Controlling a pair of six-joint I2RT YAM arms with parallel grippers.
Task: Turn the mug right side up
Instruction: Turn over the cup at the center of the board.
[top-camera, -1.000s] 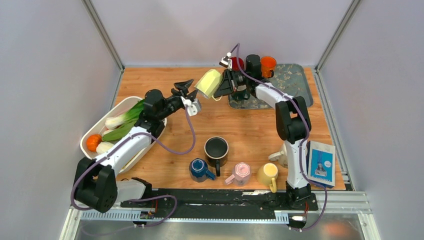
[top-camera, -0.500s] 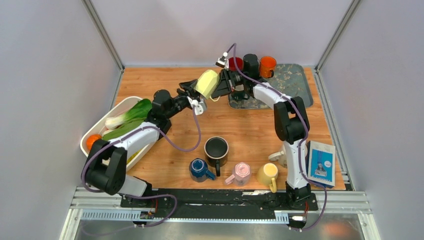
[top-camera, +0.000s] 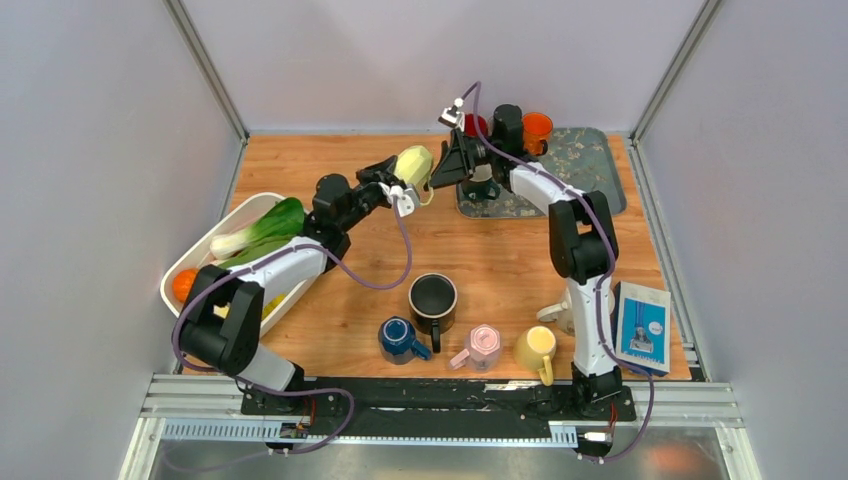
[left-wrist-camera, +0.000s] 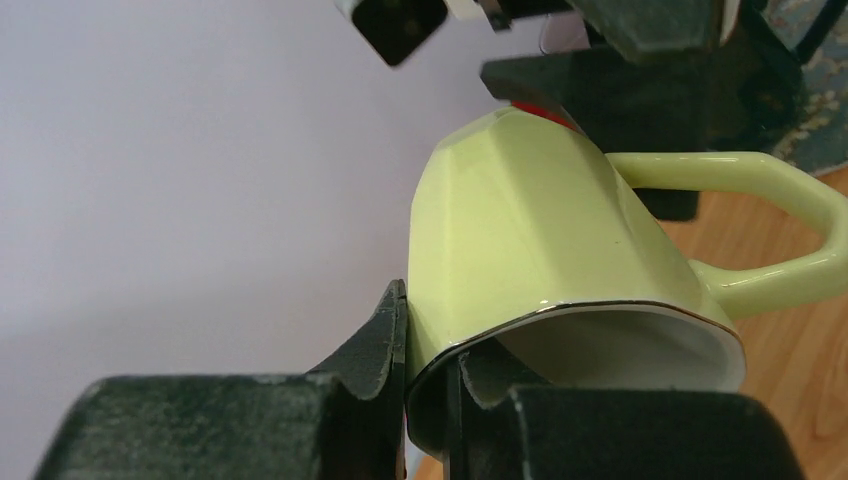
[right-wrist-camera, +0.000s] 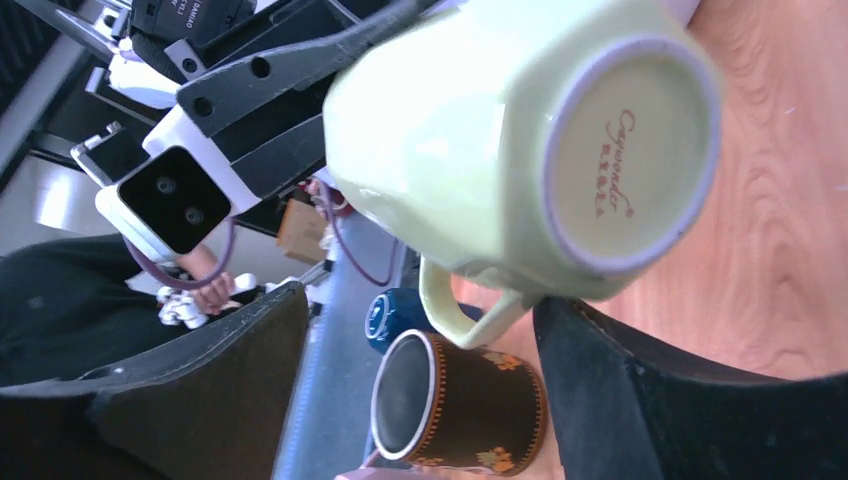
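Observation:
A pale yellow-green mug (top-camera: 415, 164) hangs tilted above the far middle of the wooden table, between my two grippers. My left gripper (top-camera: 398, 188) is shut on its rim. In the left wrist view one finger (left-wrist-camera: 380, 345) presses the outer wall of the mug (left-wrist-camera: 530, 220) and the other sits inside the mouth; the handle (left-wrist-camera: 790, 230) points right. My right gripper (top-camera: 448, 163) stands open just right of the mug. In the right wrist view the mug's base (right-wrist-camera: 630, 150) faces the camera, and both fingers (right-wrist-camera: 210, 380) are clear of it.
A black mug (top-camera: 432, 297), a blue mug (top-camera: 398, 337), a pink mug (top-camera: 483, 345) and a yellow mug (top-camera: 535, 347) stand near the front. A camouflage tray (top-camera: 580, 170) at the back right carries red, black and orange mugs. At left is a white basket (top-camera: 170, 275) of vegetables. A booklet (top-camera: 642, 325) lies right.
My left gripper reached in and shut on the mug's rim. My right gripper, which had held the mug, opened and let it go.

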